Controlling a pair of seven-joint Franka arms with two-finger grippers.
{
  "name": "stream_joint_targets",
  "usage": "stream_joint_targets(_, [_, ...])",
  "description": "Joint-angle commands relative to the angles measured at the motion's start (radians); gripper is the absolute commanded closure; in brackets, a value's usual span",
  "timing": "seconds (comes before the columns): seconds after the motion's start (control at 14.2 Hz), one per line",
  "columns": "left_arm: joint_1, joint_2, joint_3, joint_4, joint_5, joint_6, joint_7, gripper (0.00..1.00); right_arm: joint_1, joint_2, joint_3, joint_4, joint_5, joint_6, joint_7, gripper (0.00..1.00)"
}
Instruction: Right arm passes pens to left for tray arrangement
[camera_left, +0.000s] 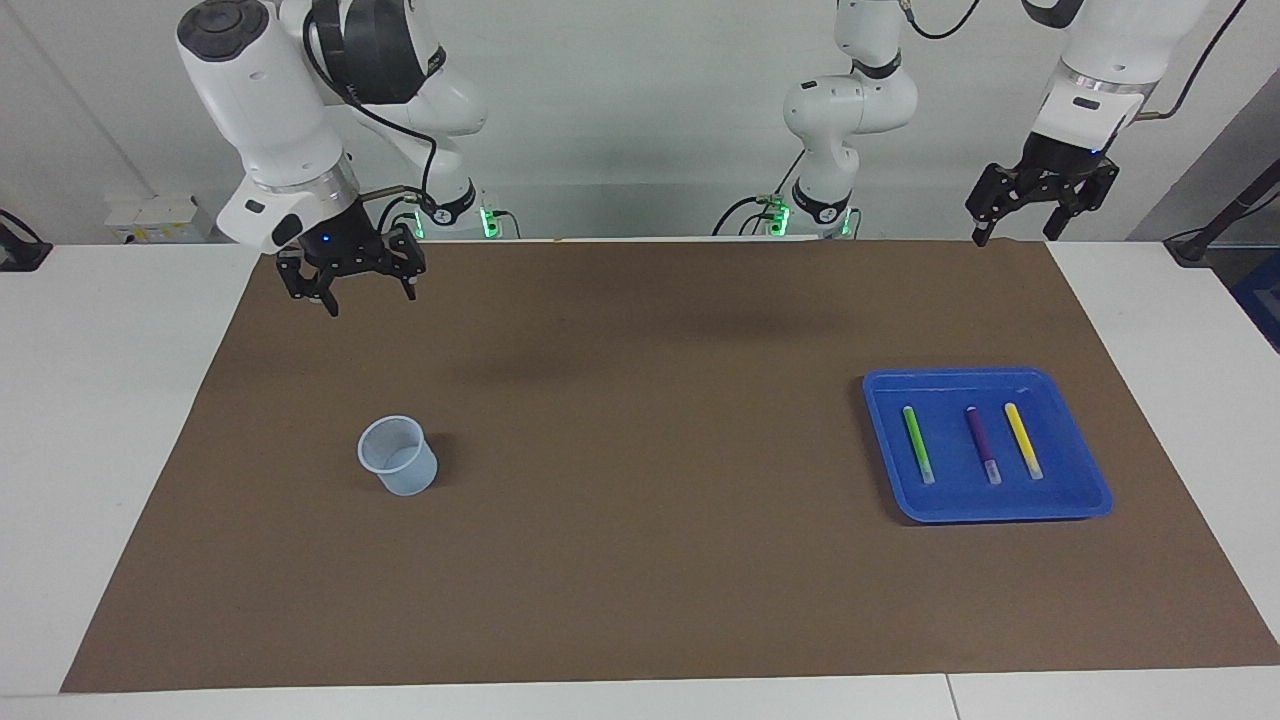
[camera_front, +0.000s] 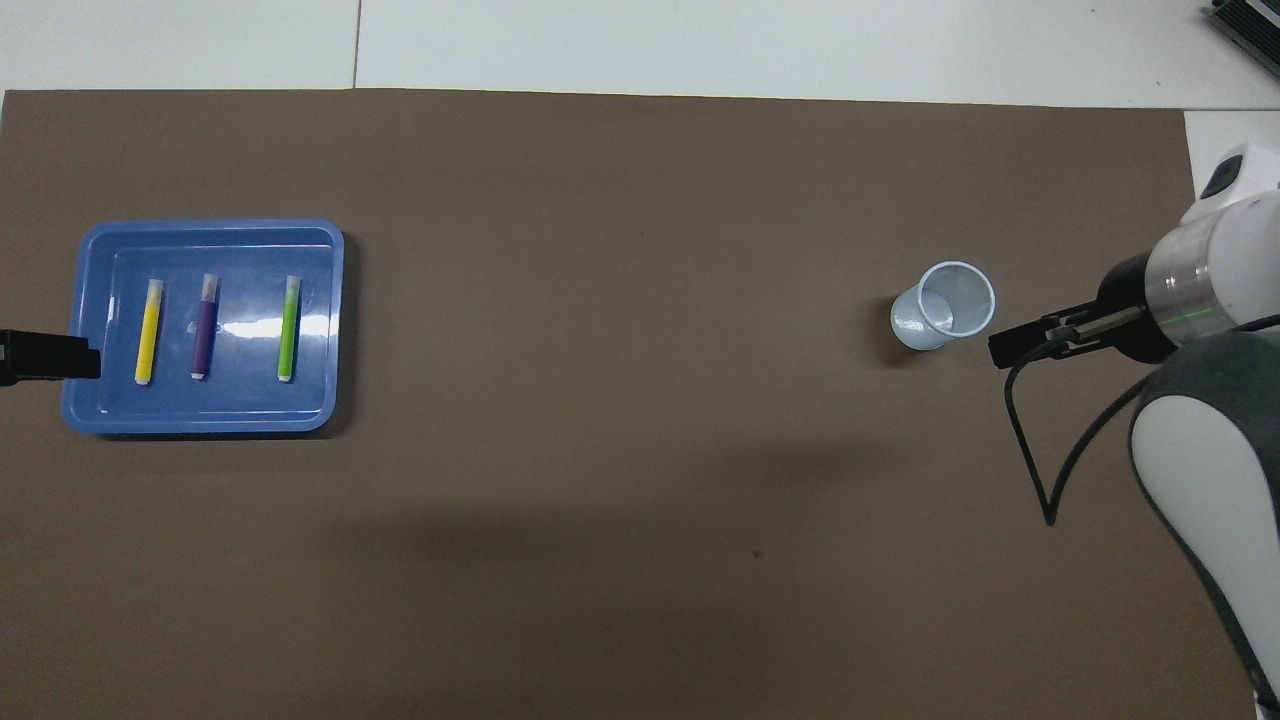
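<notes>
— What sits closest to the robots?

— The two grippers, both raised. The right gripper (camera_left: 348, 292) hangs over the brown mat, well in from its edges, at the right arm's end of the tabletop (camera_left: 110, 420). Its fingers stand wide apart and hold nothing. The left gripper (camera_left: 1012, 232) is up high at the left arm's end, well in from the mat's robot-side edge, also spread open and empty.

— And farther out?

— The tray (camera_left: 1090, 480), bright blue with a raised rim, lies flat on the mat toward the left arm's end. All three pens lie in it, side by side, roughly parallel and apart from one another. The green pen (camera_left: 918, 443) is the one closest to the middle of the tabletop, the purple pen (camera_left: 982, 444) is in between, and the yellow pen (camera_left: 1023, 440) is nearest the left arm's end. Each has its pale cap end pointing away from the robots.

— Anything at the right arm's end?

— A small translucent pale-blue cup (camera_left: 398, 456) stands upright on the mat, open end up, farther from the robots than the right gripper and well apart from the tray. From overhead, only a dark tip of the left gripper (camera_front: 50, 356) shows, overlapping the tray's rim (camera_front: 210, 226) at the picture's edge.
</notes>
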Motion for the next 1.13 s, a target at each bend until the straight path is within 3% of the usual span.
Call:
stream_joint_targets(0.0, [-0.028, -0.013, 0.009, -0.012, -0.008, -0.012, -0.003, 0.0, -0.002, -0.013, -0.002, 0.003, 0.02, -0.019, 0.013, 0.0])
stream_joint_targets(0.49, [-0.027, 0.04, -0.002, 0.026, 0.004, -0.031, -0.006, 0.0, 0.075, -0.016, -0.068, 0.005, 0.02, -0.019, 0.013, 0.0])
stream_joint_targets(0.71, [-0.025, 0.056, -0.017, 0.027, -0.001, -0.026, -0.006, 0.0, 0.144, -0.016, -0.136, 0.005, 0.02, -0.021, 0.013, 0.0])
stream_joint_targets(1.06, [-0.027, 0.119, -0.02, 0.104, -0.008, -0.043, -0.007, 0.0, 0.145, -0.013, -0.141, 0.003, 0.018, -0.019, 0.022, 0.0])
